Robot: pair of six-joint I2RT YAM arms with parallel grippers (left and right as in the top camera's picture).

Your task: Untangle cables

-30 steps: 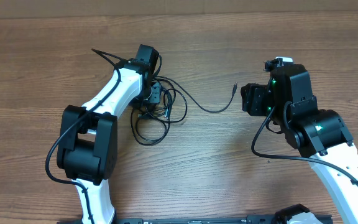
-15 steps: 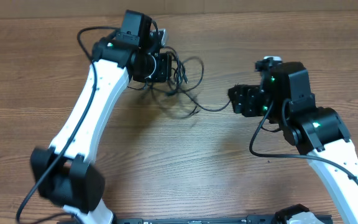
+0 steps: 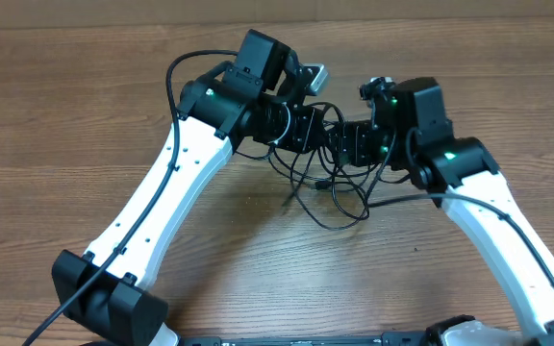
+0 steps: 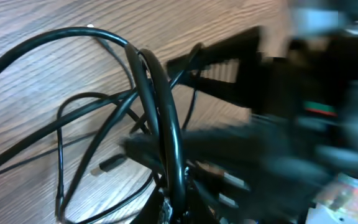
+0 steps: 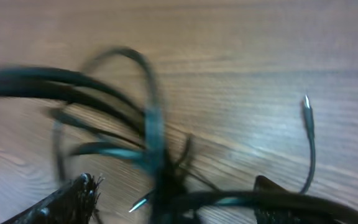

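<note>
— What's moved?
— Both arms have swung together near the middle of the worktop. I'm keeping the left gripper (image 3: 308, 127) clenched on the cables (image 3: 330, 187), and the right gripper (image 3: 349, 144) is standing spread wide beside them.

Brown wood-grain table (image 3: 65, 115), even soft light, pale strip along far edge

Brown wood-grain counter

The counter (image 3: 65, 115) is brown with darker streaks of grain running left to right in the overhead view, and a paler band (image 3: 508, 12) lies along its far edge. Both wrist views show the same grain close up, partly blurred.
</note>
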